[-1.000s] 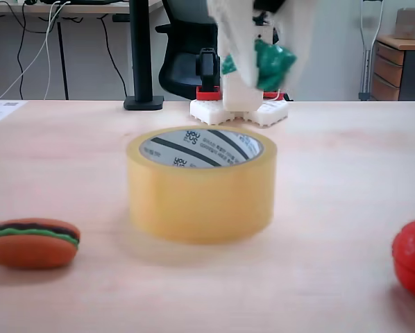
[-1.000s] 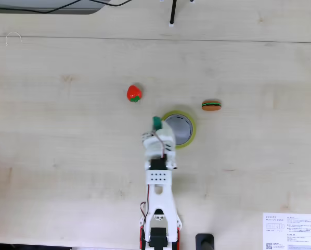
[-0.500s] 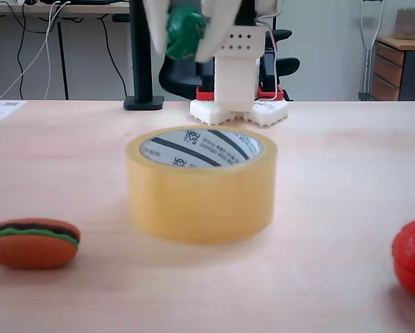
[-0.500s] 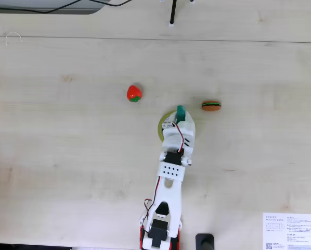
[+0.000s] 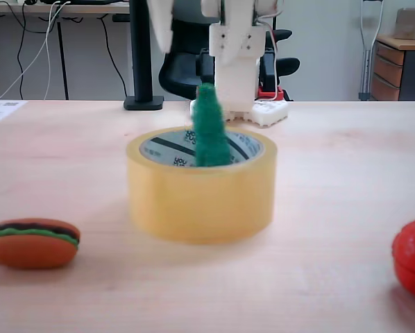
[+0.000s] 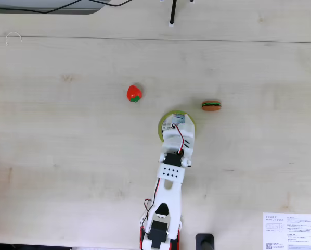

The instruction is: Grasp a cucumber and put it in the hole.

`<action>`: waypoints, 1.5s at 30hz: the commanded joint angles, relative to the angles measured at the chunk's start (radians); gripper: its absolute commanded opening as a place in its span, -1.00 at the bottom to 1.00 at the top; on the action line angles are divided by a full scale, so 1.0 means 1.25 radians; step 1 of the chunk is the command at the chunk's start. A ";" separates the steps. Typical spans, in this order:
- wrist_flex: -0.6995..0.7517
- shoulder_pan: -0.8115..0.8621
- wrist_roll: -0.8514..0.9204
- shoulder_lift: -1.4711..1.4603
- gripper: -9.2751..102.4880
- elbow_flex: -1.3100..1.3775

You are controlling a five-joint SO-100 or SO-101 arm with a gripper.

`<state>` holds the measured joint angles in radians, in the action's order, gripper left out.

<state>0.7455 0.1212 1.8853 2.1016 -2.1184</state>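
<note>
Office-type room behind the rig, with a black chair (image 5: 183, 66), desk legs and a wooden drawer unit (image 5: 400, 66) off at the right edge, and everything sat on a pale wood table (image 5: 346, 173).

At this moment the gripper (image 5: 193, 28) hung just above the tape roll (image 5: 200, 198), its white fingers (image 5: 160, 24) looking spread apart with nothing between them. The cucumber (image 5: 209, 128) stood nearly upright directly below the gripper, lower end already down inside the hole (image 5: 169, 149) and top poking well above the rim. It looked blurry, so my guess was it was mid-drop. From the top-down fixed view the arm's wrist covered most of the roll (image 6: 162, 126), so I couldn't check the jaws there.

For doing this step well, I'd have said: keep the jaws wide, hold centred over the opening until the cucumber settles, then lift straight up so a finger doesn't clip the sticking-out end and tip it over the rim. The burger toy (image 5: 31, 243) and the red toy (image 5: 412, 257) sat well away from the gripper, no problem there.

Writing: the white core had black stripes and a logo that looked like "you us", rest of the print too small. A sheet (image 6: 290, 230) beside the arm's base had a QR code, text unreadable.
</note>
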 commanded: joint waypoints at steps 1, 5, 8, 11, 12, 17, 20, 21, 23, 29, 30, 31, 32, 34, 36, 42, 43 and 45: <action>0.006 0.005 -0.005 0.056 -0.37 0.033; 0.006 0.005 -0.006 0.064 -0.17 0.027; 0.006 0.005 -0.006 0.070 -0.17 0.021; 0.006 0.005 -0.006 0.086 -0.17 0.009; 0.006 0.005 -0.006 0.094 -0.18 0.002; 0.021 0.005 -0.006 0.178 -0.19 -0.056; 0.048 0.005 -0.006 0.266 -0.23 -0.115; 0.058 0.005 -0.006 0.298 -0.24 -0.137; 0.088 0.005 -0.006 0.358 -0.28 -0.175; 0.172 0.005 -0.025 0.504 -0.37 -0.260; 0.175 0.005 -0.026 0.529 -0.37 -0.279; 0.179 0.005 -0.029 0.557 -0.37 -0.304; 0.184 0.005 -0.038 0.594 -0.36 -0.337; 0.185 0.005 -0.072 0.695 -0.34 -0.420; 0.198 0.005 -0.117 0.811 -0.34 -0.498; 0.350 0.005 -0.175 1.015 -0.42 -0.620; 0.356 0.005 -0.175 1.016 -0.43 -0.625; 0.356 0.005 -0.174 1.016 -0.49 -0.632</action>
<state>1.1658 0.1258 1.6751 3.3517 -2.9115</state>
